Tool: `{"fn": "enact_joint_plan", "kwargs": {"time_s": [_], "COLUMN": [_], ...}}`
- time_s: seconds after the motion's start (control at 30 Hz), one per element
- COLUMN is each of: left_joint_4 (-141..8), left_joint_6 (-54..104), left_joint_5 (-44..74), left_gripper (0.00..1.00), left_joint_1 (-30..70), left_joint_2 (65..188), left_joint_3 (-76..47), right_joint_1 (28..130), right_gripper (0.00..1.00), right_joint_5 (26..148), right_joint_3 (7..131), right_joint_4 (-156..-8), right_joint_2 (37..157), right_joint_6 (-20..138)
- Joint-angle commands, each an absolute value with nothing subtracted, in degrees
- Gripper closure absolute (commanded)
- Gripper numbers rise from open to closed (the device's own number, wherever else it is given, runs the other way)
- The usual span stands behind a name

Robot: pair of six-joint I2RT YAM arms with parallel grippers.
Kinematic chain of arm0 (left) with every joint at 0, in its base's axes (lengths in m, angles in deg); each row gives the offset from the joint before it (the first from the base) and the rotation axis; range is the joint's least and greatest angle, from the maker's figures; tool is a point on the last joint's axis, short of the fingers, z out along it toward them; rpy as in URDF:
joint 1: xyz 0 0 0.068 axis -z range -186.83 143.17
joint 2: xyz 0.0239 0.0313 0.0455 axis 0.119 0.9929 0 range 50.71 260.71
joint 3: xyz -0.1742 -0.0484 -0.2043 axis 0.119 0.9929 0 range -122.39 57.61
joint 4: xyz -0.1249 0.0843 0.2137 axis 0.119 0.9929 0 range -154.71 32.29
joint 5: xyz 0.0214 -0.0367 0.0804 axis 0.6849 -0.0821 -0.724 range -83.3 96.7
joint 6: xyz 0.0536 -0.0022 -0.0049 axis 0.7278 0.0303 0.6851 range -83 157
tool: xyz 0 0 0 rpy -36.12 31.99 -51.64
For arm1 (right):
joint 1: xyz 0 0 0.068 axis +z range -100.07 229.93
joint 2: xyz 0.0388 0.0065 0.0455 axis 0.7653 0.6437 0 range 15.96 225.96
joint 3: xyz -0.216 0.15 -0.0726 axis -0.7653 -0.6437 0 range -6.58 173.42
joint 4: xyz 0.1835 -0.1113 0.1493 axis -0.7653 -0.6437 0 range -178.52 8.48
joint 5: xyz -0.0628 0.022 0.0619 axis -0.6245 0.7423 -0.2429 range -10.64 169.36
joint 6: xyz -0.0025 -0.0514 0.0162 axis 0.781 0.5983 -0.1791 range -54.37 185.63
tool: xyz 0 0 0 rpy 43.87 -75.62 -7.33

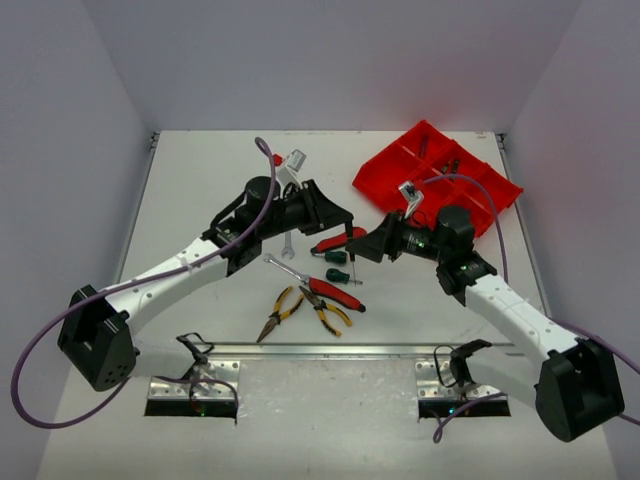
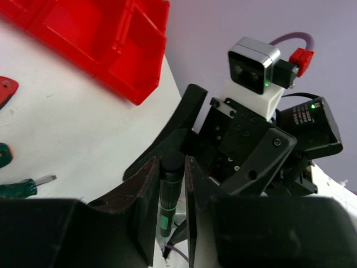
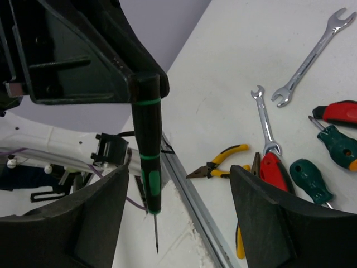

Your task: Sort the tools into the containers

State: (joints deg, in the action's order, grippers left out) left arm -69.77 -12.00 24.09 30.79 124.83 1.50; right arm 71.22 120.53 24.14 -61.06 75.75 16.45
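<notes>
My left gripper (image 1: 343, 222) is shut on a black-handled screwdriver with green bands (image 1: 348, 244) and holds it tip down above the table. In the left wrist view the handle (image 2: 168, 195) sits between the shut jaws (image 2: 171, 163). My right gripper (image 1: 363, 248) is open and faces the left one. In the right wrist view the screwdriver (image 3: 148, 156) hangs between the spread fingers (image 3: 179, 173), nearer the left finger (image 3: 95, 223), touching neither. The red divided tray (image 1: 440, 180) stands at the back right.
On the table lie silver wrenches (image 3: 312, 56) (image 3: 265, 120), yellow-handled pliers (image 1: 280, 310) (image 1: 328, 316), two red-handled cutters (image 1: 335, 243) and two green-handled screwdrivers (image 3: 309, 180) (image 3: 337, 145). A metal rail (image 1: 320, 350) runs along the near edge.
</notes>
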Motion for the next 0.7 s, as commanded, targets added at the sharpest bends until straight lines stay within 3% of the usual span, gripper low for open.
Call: {"fn": "enact_joint_plan", "kwargs": {"time_s": [0.0, 0.03, 0.07, 0.13, 0.2, 0.23, 0.27, 0.3, 0.4, 0.53, 0.67], "left_joint_4": [-77.42, -77.78, -77.74, -77.33, -76.44, -75.30, -72.46, -68.82, -56.86, -36.50, -32.47], "left_joint_6": [-15.50, -15.63, -15.58, -14.96, -13.99, -12.71, -11.27, -9.45, -5.26, -3.24, 1.96], "left_joint_5": [26.98, 27.35, 27.61, 27.60, 26.85, 26.32, 24.69, 20.90, 8.26, -21.47, -27.12], "left_gripper": [1.00, 1.00, 1.00, 1.00, 0.87, 0.72, 0.32, 0.02, 0.00, 0.00, 0.00], "left_joint_1": [31.83, 31.93, 31.93, 31.84, 31.84, 31.84, 31.84, 31.84, 31.72, 31.58, 31.49], "left_joint_2": [125.70, 126.13, 126.44, 126.79, 126.83, 126.83, 126.87, 126.96, 126.22, 121.82, 113.54], "left_joint_3": [1.13, 1.26, 1.21, 1.01, 0.78, 0.42, -0.80, -3.60, -10.50, -18.39, -14.77], "right_joint_1": [73.74, 74.42, 74.88, 75.10, 75.11, 75.07, 75.07, 75.07, 74.27, 67.21, 55.19], "right_gripper": [0.34, 0.48, 0.70, 0.96, 1.00, 1.00, 1.00, 1.00, 1.00, 1.00, 1.00], "right_joint_5": [121.94, 121.90, 121.65, 121.04, 119.62, 118.20, 115.79, 113.26, 104.20, 84.84, 77.57], "right_joint_3": [28.69, 29.57, 30.18, 31.34, 32.03, 32.71, 33.33, 33.94, 36.42, 45.39, 55.61], "right_joint_4": [-55.44, -55.71, -55.81, -55.86, -56.99, -58.01, -60.20, -63.18, -71.56, -88.47, -95.81], "right_joint_2": [79.23, 80.43, 80.90, 81.74, 82.20, 82.37, 82.41, 82.41, 82.67, 86.71, 94.60], "right_joint_6": [16.07, 16.47, 16.68, 16.67, 17.04, 17.49, 18.47, 19.74, 23.01, 29.70, 32.21]}}
